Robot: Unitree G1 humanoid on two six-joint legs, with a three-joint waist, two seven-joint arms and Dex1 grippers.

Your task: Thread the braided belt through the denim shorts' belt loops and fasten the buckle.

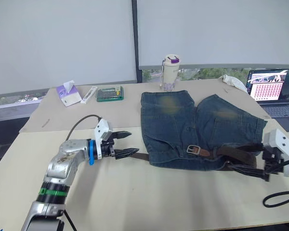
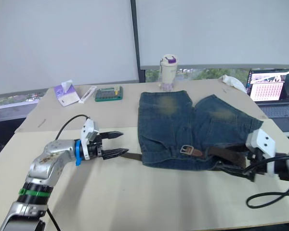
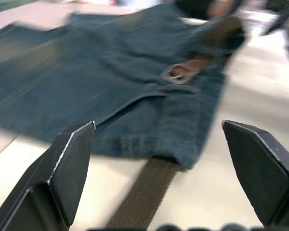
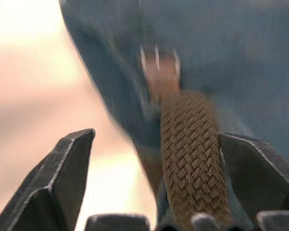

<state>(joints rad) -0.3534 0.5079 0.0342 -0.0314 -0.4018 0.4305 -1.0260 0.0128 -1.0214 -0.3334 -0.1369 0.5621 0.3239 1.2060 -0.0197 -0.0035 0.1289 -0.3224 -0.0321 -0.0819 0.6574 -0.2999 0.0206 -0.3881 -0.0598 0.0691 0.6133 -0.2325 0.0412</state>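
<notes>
Shorts [image 1: 197, 130] lie flat on the bench [image 1: 135, 192], waistband toward the robot. Belt [image 2: 226, 155] runs along the waistband, buckle [image 1: 193, 149] on top near the middle, tail end [image 1: 140, 155] poking out of the shorts' left edge onto the bench. Left tool [image 1: 125, 144] spread wide, empty, tips just beside that tail. Right tool [image 2: 236, 169] at the shorts' right side, fingers apart with the braided strap lying between them; whether it touches them I cannot tell. Belt looks light, floppy, grippy weave, likely to sag and twist if held far from its end. Best grab: the tail close to its tip, flat faces between fingers. Denim is soft and will probably bunch when pulled.
</notes>
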